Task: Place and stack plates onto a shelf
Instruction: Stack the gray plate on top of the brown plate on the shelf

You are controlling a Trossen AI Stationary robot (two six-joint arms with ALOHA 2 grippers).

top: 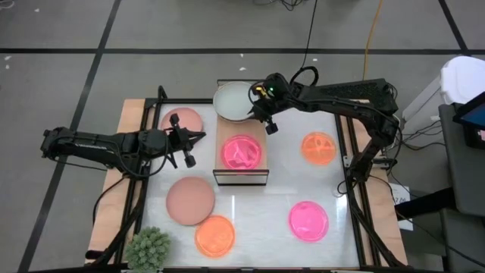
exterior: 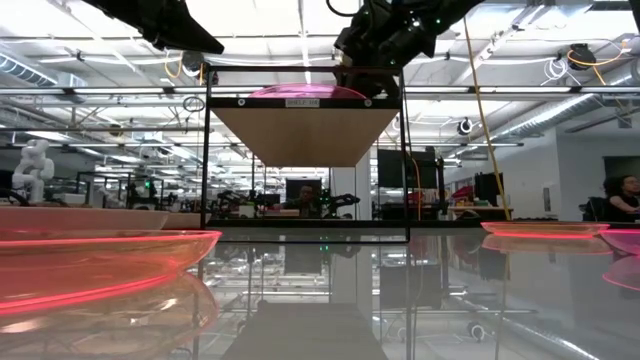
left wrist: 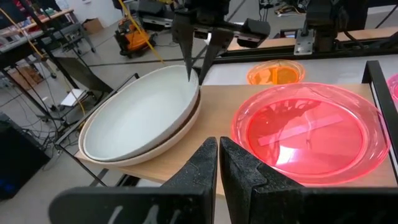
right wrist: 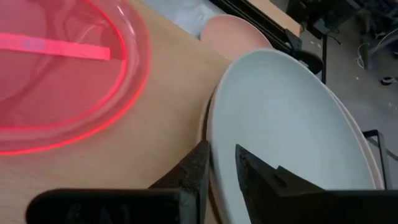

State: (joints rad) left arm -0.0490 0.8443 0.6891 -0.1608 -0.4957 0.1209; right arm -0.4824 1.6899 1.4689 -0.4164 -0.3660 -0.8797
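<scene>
While the shelf [top: 242, 176] runs its long axis from the table's front to its back, a hot pink plate [top: 242, 152] lies flat on the near half and a pale plate [top: 231, 100] overhangs the far end, tilted. The right gripper [top: 256, 108] straddles that plate's rim, fingers slightly parted. The left gripper [top: 198, 137], fingers pressed together, hovers beside the shelf.

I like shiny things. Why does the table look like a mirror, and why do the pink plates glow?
In the low view the glossy table mirrors the ceiling lights and the shelf; in the left wrist view light passes through the see-through pink plate, brightening its rim; in the high view white glare washes the tabletop.
</scene>
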